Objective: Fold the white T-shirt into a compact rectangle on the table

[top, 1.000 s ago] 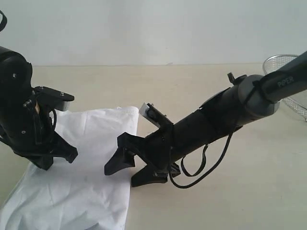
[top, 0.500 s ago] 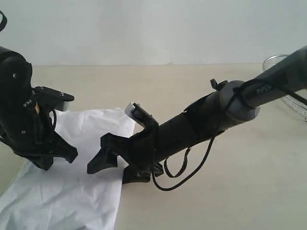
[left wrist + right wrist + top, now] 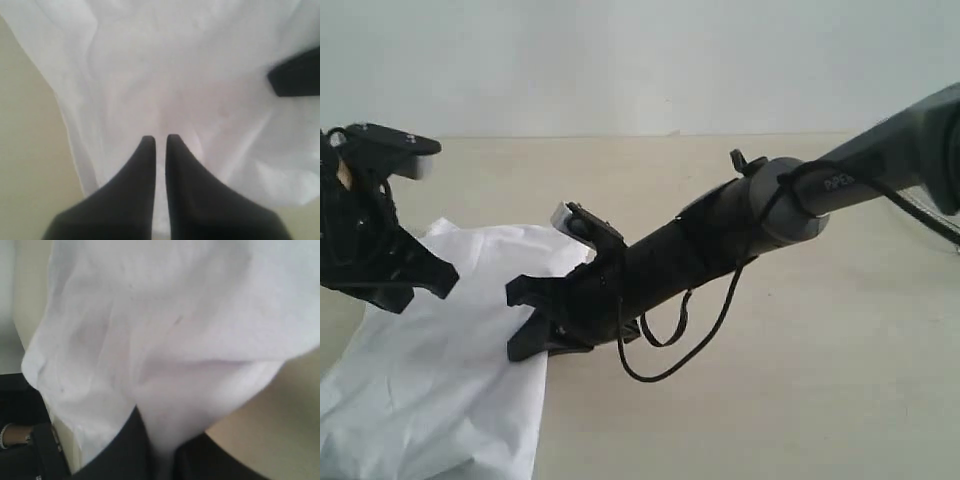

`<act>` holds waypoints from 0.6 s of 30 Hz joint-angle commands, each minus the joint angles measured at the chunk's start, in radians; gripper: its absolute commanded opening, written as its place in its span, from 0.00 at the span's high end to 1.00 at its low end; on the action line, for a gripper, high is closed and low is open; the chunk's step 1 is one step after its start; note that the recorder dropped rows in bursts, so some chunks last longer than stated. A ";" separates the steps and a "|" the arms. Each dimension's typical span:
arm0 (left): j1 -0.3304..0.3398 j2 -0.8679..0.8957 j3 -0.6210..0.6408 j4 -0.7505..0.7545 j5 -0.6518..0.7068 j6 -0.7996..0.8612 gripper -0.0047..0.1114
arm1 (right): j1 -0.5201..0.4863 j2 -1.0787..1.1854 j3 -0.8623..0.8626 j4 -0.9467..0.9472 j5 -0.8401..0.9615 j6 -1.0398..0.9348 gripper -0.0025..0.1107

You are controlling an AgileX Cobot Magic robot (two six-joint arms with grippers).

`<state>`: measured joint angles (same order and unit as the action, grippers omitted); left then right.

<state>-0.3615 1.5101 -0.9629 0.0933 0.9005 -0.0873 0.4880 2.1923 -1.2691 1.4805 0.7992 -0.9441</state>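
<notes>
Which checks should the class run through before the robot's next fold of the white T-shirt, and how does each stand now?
1. Right pincer shut on the edge of the white T-shirt: ok, the right wrist view shows cloth running in between its fingers.
2. Left pincer shut: ok.
3. Left pincer holding cloth: not ok, it is empty.
4. Shirt lying flat on the table: not ok, it is rumpled.
5. Loose cable apart from the cloth: ok.
6. Which face of the shirt is up: cannot tell, only plain white shows.
</notes>
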 commanded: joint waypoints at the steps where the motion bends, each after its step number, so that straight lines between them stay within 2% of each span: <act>1: 0.002 -0.156 -0.003 -0.014 0.042 -0.014 0.92 | -0.001 -0.006 -0.114 -0.143 -0.002 0.111 0.98; 5: 0.002 -0.281 -0.003 -0.025 0.054 -0.014 0.92 | -0.013 0.016 -0.225 -0.246 0.005 0.227 0.98; 13: 0.002 -0.475 -0.003 -0.029 0.077 -0.014 0.92 | -0.059 0.117 -0.385 -0.244 0.054 0.304 0.98; 18: 0.002 -0.530 -0.003 -0.029 0.085 -0.014 0.92 | -0.059 0.165 -0.480 -0.242 0.053 0.342 0.98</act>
<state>-0.3615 1.0053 -0.9629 0.0749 0.9706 -0.0921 0.4351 2.3413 -1.6992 1.2291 0.8531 -0.6237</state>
